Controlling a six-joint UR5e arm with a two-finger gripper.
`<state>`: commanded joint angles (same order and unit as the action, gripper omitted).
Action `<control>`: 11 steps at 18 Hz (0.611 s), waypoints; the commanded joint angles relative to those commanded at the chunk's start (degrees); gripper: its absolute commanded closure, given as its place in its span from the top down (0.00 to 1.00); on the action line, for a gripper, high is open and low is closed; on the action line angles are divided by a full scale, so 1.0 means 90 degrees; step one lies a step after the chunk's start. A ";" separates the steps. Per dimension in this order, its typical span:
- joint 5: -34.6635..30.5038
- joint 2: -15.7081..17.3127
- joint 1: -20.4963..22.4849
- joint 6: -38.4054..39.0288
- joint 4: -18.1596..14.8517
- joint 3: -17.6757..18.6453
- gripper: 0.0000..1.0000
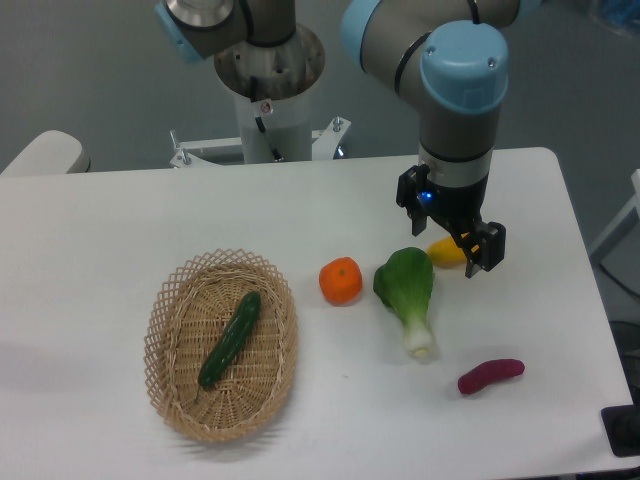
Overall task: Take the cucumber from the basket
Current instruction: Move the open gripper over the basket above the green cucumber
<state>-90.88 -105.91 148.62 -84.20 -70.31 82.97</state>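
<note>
The cucumber [230,339] is dark green and slim and lies diagonally inside the oval tan wicker basket [168,345] at the front left of the table. My gripper [462,243] hangs over the right part of the table, far to the right of the basket, high above a yellow item [444,253]. Its fingers [484,249] look spread and hold nothing.
An orange fruit [341,281] sits right of the basket. A leafy green vegetable with a white stalk [409,296] lies beside it. A purple item [490,375] lies at the front right. The robot base [270,90] stands behind the table.
</note>
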 joint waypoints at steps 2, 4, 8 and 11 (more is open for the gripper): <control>-0.0010 0.0000 0.0000 -0.0029 0.0029 0.0010 1.00; 0.0010 -0.0020 -0.0010 0.0029 -0.0010 -0.0039 1.00; 0.0010 -0.0029 -0.0205 0.0379 0.0029 0.0019 1.00; 0.0068 -0.0020 -0.0429 0.1325 0.0020 0.0087 1.00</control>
<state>-90.26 -106.08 144.76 -72.28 -70.14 83.76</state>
